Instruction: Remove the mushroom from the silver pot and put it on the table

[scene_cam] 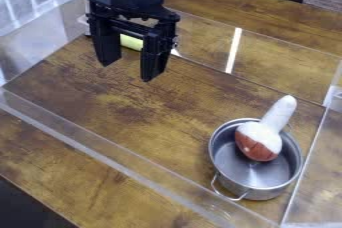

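— Gripper (pixel 130 64) of mine hangs up high, fingers spread wide, holding nothing. What hides behind it?

— Something yellow-green (pixel 131 42), mostly covered, so I can't say what. Clear walls (pixel 80 132) edge the table (pixel 147 112). Far away, the mushroom (pixel 265 134) lies in the silver pot (pixel 257 164), stem poking over the rim.

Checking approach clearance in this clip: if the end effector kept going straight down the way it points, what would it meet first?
Most likely the bare table. The open end effector hangs well away from the silver pot and mushroom. A yellow-green object shows between its fingers, but depth there is unclear.
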Robot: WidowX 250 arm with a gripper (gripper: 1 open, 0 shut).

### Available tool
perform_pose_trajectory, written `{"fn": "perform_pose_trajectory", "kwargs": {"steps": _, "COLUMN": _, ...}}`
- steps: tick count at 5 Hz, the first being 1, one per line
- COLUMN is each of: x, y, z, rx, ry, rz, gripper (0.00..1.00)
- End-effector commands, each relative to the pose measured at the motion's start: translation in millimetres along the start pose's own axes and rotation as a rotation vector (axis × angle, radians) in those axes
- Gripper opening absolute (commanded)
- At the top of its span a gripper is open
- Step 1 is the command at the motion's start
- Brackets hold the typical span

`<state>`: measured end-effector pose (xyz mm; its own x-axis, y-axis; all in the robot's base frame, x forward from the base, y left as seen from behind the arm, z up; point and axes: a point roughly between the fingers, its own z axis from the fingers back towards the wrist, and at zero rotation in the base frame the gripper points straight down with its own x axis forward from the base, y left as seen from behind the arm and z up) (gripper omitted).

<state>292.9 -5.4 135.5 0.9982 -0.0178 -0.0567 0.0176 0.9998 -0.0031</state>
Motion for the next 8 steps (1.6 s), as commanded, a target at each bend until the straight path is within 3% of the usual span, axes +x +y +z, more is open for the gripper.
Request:
{"fn": "perform_pose_trajectory", "kwargs": {"steps": 1, "x": -0.6, "y": 1, "z": -17.0, "rx": -0.008, "ry": 0.034, "rz": 0.035, "gripper": 1.00}}
{"fn": "perform_pose_trajectory", "kwargs": {"steps": 2, "x": 7.4, "y": -27, "z": -14.7, "rx": -0.012, "ry": 0.026, "rz": -0.104, "gripper": 1.00}}
{"fn": "perform_pose_trajectory", "kwargs": {"steps": 4, "x": 38.4, "y": -116, "z": -0.3, "rx": -0.003, "ry": -0.043, "rz": -0.403, "gripper": 1.00}}
{"fn": "perform_pose_trajectory", "kwargs": {"steps": 5, "x": 51.2, "y": -151, "z": 3.6, "rx": -0.009, "ry": -0.067, "rz": -0.486, "gripper": 1.00}}
{"fn": "perform_pose_trajectory", "kwargs": {"steps": 6, "x": 61.0, "y": -155, "z": -3.4, "rx": -0.033, "ry": -0.081, "rz": -0.492, "gripper": 1.00}}
{"fn": "perform_pose_trajectory", "kwargs": {"steps": 8, "x": 68.3, "y": -139, "z": -18.9, "rx": -0.046, "ry": -0.060, "rz": -0.433, "gripper": 1.00}}
